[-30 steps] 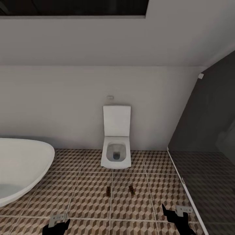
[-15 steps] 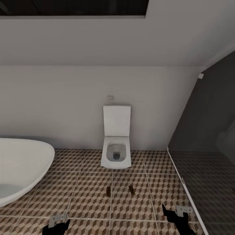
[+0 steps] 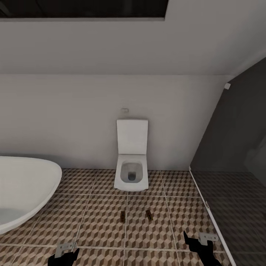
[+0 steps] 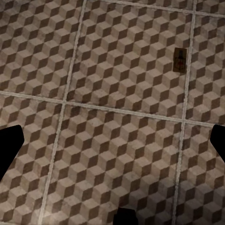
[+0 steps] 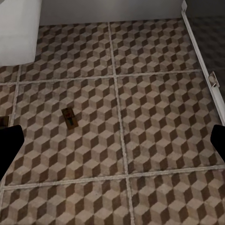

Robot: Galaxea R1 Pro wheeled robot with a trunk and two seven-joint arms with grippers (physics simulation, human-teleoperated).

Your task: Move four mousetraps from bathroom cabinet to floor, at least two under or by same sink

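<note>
From the head camera I look down at the bathroom floor (image 3: 92,221), its cube-patterned tiles running up to a white wall. A white toilet (image 3: 131,173) with its lid raised stands against that wall, and the curved end of a white bathtub (image 3: 22,188) comes in on the left. On the right a dark glass shower screen (image 3: 236,166) closes off the corner. Two mousetraps lie flat on the tiles in front of the toilet, near each other: the left mousetrap (image 3: 122,217) and the right mousetrap (image 3: 149,215), which sits slightly turned. My left gripper (image 3: 63,254) and right gripper (image 3: 201,245) poke in at the lower edge, both above the floor and well apart from the traps.

In the left wrist camera the left gripper's (image 4: 112,145) fingers (image 4: 9,145) stand spread wide with nothing between them, above bare tile; one mousetrap (image 4: 179,59) lies further off beside a grout line.

In the right wrist camera the right gripper (image 5: 112,145) is likewise spread and empty. A mousetrap (image 5: 69,118) lies on the tile ahead, and the end of another (image 5: 3,121) shows at the frame edge
</note>
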